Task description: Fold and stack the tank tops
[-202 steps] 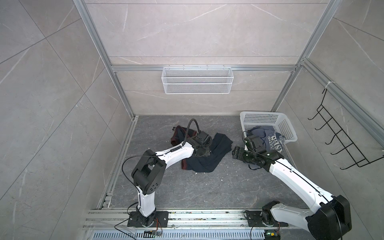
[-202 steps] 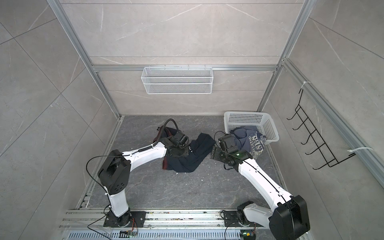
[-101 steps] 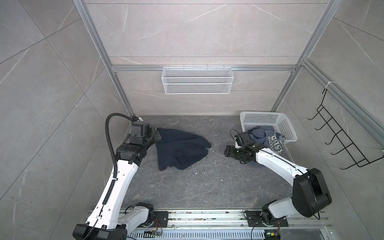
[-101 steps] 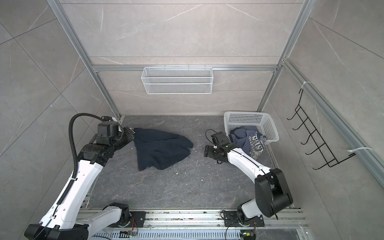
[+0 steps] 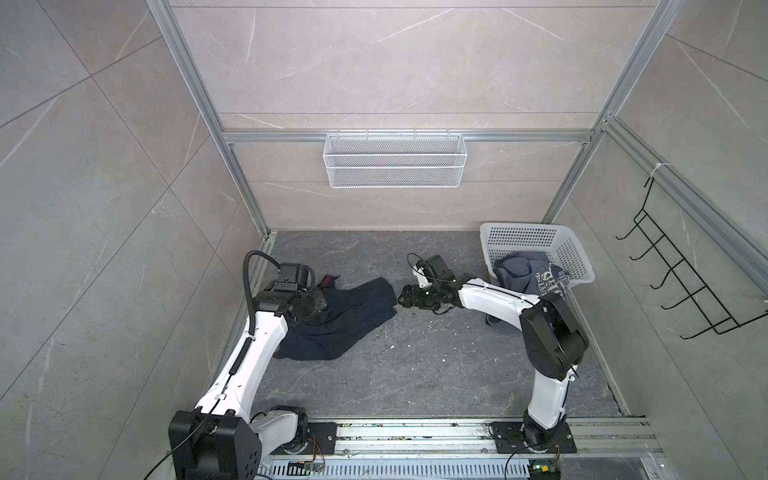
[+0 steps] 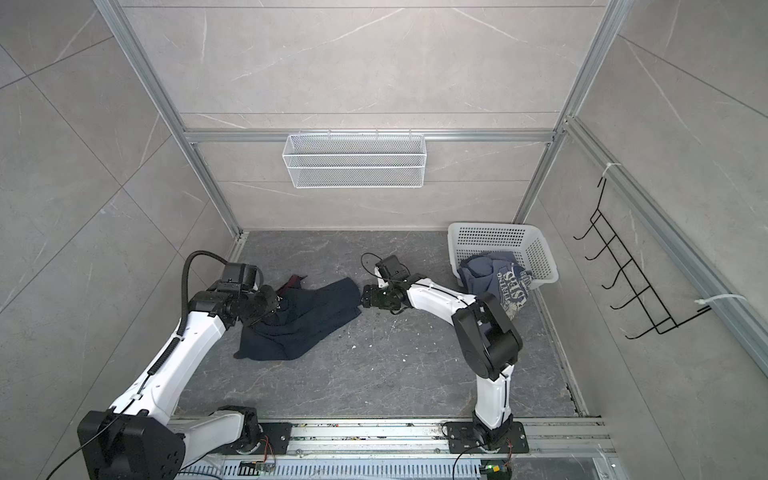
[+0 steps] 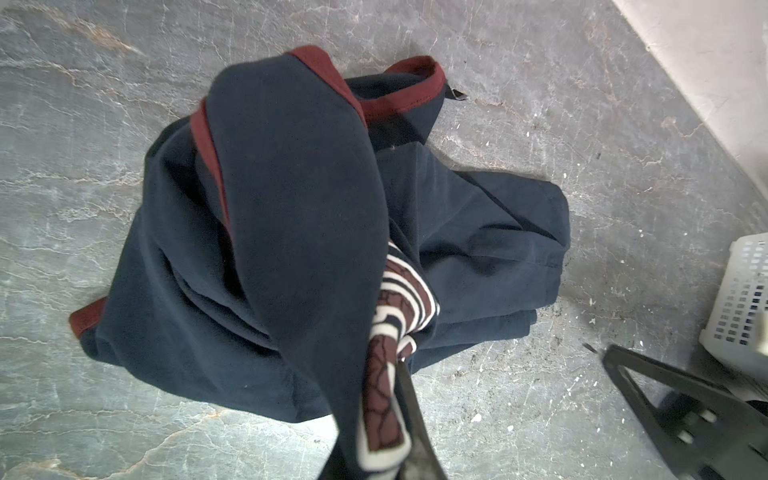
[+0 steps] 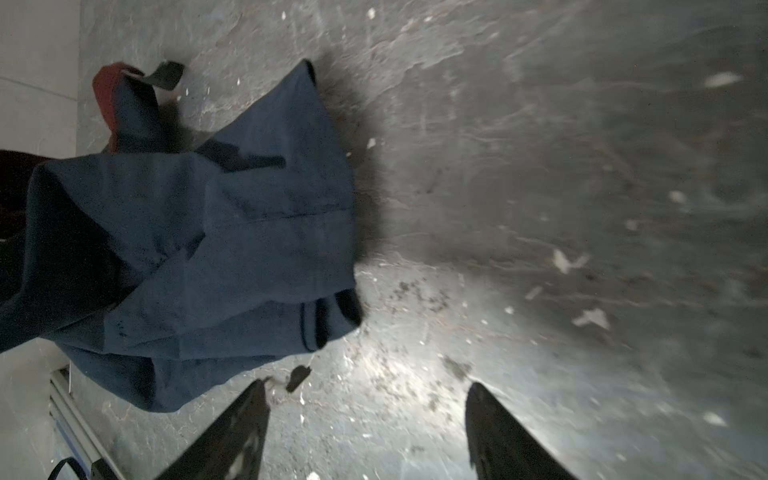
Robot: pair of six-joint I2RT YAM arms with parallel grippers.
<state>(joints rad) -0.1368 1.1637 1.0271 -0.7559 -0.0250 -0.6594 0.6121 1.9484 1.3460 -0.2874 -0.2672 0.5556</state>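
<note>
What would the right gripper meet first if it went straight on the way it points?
Probably the bare floor: the right gripper, open, points just beside the near edge of the navy tank top.

The navy tank top (image 5: 345, 324) is soft, matt cloth, slack and creased. Its maroon trim (image 7: 415, 68) looks just as dull, and the print (image 7: 386, 415) is a rubbery film crazed with fine cracks. The slate-blue tank top (image 5: 515, 272) is matt cloth too. The basket (image 5: 528, 243) is white perforated plastic with a faint sheen. The floor (image 5: 415, 374) looks like dark veined stone, scuffed and flecked with pale grit. The walls (image 5: 104, 208) are large pale tiles, smooth and satin. The frame (image 5: 407, 136) is brushed aluminium, and the wall rack (image 5: 395, 166) is white-coated wire mesh. The right arm (image 5: 494, 299) and left arm (image 5: 257, 353) wear glossy white plastic shells with matt black joints.
</note>
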